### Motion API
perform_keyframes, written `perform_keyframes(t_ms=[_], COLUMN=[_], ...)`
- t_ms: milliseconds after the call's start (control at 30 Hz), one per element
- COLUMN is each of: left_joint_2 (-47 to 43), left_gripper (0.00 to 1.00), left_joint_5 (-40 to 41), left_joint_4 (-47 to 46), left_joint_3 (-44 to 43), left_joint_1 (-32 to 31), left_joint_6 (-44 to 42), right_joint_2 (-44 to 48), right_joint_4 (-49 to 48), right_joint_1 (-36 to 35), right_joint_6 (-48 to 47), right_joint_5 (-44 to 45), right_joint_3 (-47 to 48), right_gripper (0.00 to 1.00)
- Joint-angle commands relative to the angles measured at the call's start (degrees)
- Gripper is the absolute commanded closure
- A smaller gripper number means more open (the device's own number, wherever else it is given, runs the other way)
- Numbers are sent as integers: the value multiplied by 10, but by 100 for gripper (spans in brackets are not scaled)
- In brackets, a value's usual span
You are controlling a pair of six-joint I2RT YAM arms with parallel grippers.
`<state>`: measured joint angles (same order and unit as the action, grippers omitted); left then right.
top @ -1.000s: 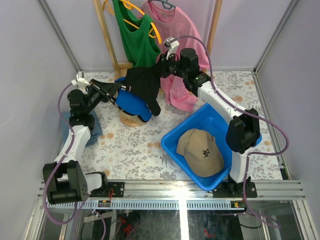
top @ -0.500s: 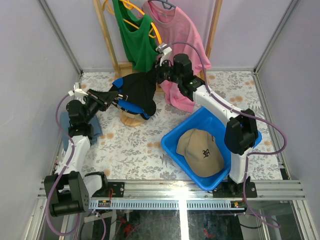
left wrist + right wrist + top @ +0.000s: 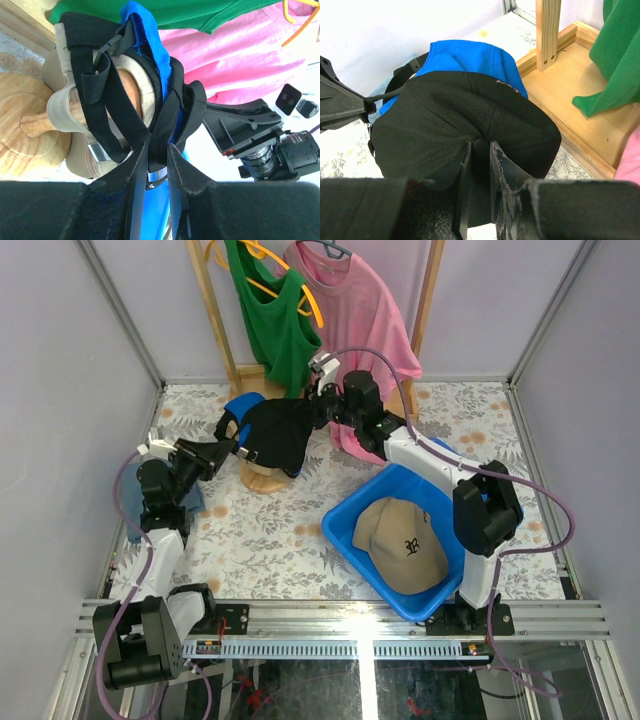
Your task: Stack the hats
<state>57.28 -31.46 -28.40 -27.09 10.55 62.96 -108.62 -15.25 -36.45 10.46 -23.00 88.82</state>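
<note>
A black cap [image 3: 275,432] lies over a royal blue cap [image 3: 240,405] on the round wooden stand [image 3: 262,478]. My right gripper [image 3: 318,410] is shut on a fold of the black cap's crown [image 3: 465,120], with the blue cap [image 3: 465,57] showing behind it. My left gripper [image 3: 232,447] is shut on the black cap's back strap [image 3: 161,145]; the blue cap [image 3: 150,47] and a tan cap [image 3: 70,107] sit under it on the stand [image 3: 25,130]. Another tan cap [image 3: 405,543] with a dark embroidered letter lies in the blue bin [image 3: 350,515].
A wooden rack [image 3: 215,310] at the back holds a green top [image 3: 270,320] and a pink shirt [image 3: 360,330] that hangs down to the table. A folded grey-blue cloth [image 3: 190,502] lies by the left arm. Purple walls close in both sides.
Both grippers have lowered the black cap down and toward the front onto the blue cap on the stand. The left arm has drawn back toward the front.
</note>
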Motion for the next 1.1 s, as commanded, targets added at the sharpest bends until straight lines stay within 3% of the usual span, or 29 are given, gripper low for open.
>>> perform_keyframes(t_ms=[0,467,1067], left_joint_2=[-14,20,51], left_gripper=[80,78,72], left_joint_5=[33,161,215], left_joint_4=[-24,-49,62], left_joint_3=[15,21,-93], left_joint_1=[12,12,12], left_joint_6=[5,92,90], right_joint_2=[39,85,131], right_joint_4=[-21,-13,24], right_joint_1=[-10,-55,-68], right_joint_6=[-15,-20,-26], right_joint_5=[24,39,46], right_joint_3=[-17,-53,-55], right_gripper=[100,100,100])
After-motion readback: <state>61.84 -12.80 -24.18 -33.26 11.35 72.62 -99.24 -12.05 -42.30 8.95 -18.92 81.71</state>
